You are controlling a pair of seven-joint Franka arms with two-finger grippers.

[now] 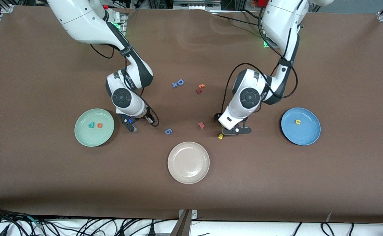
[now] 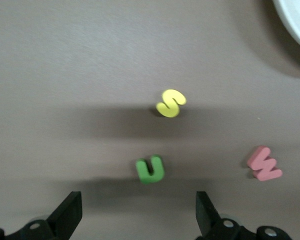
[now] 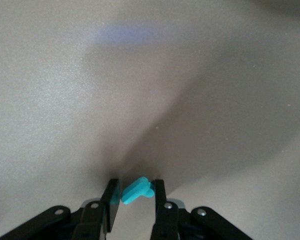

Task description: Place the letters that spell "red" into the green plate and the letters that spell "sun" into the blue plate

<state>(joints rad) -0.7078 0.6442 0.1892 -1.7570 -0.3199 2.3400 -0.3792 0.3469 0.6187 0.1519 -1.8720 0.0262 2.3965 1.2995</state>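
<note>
Right gripper (image 3: 135,200) pinched on the teal "r" (image 3: 136,190), just beside the green plate (image 1: 83,137) holding "d" (image 1: 91,125) and "e" (image 1: 99,125); lift straight, release low over its middle. Left gripper (image 2: 137,215) spread wide over the green "n" (image 2: 150,169), yellow "s" (image 2: 170,103) nearby; "u" (image 1: 297,122) already in the blue plate (image 1: 309,137).

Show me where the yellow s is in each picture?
Front view: the yellow s lies on the table beside the open left gripper, nearer the camera than the pink w.
Left wrist view: the s is mid-picture.
Right wrist view: not in it.
Shared landmark: the pink w, also in the left wrist view.
</note>
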